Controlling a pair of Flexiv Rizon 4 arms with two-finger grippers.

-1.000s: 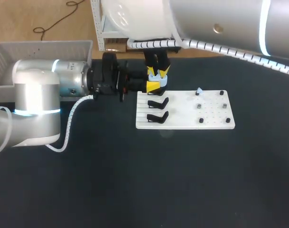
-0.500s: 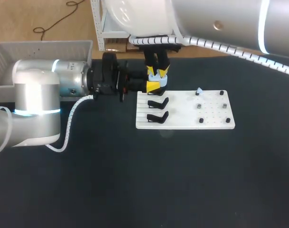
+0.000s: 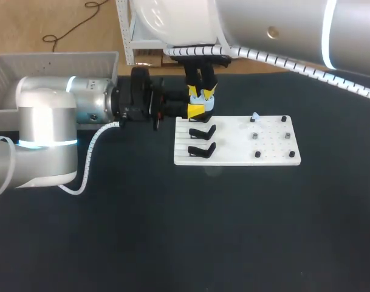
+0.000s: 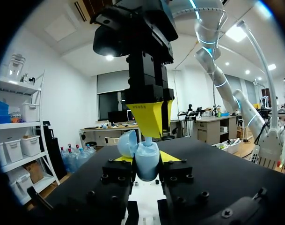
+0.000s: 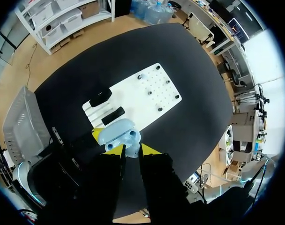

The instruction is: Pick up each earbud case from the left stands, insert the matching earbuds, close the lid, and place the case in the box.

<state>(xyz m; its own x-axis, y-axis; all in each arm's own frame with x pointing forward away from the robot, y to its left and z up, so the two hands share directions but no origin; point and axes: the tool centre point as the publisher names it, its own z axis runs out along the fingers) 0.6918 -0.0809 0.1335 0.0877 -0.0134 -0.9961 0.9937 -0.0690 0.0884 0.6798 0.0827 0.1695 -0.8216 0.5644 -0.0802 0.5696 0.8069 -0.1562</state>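
Note:
A light blue earbud case (image 4: 147, 165) with its lid (image 4: 127, 143) swung open is held level by my left gripper (image 3: 197, 111), shut on it from two sides just behind the white stand board (image 3: 270, 146). Straight above it, my right gripper (image 3: 202, 92) points down, shut on a light blue earbud (image 5: 131, 149) whose lower end is at the case's opening (image 5: 115, 132). Two black stands (image 3: 202, 131) on the board's left part are empty. Another light blue earbud (image 3: 255, 115) sits on a peg at the board's far edge.
A pale plastic basket (image 3: 27, 67) stands at the table's far left, behind my left arm. Several small black pegs (image 3: 256, 154) dot the board's right half. Dark tabletop stretches in front of the board.

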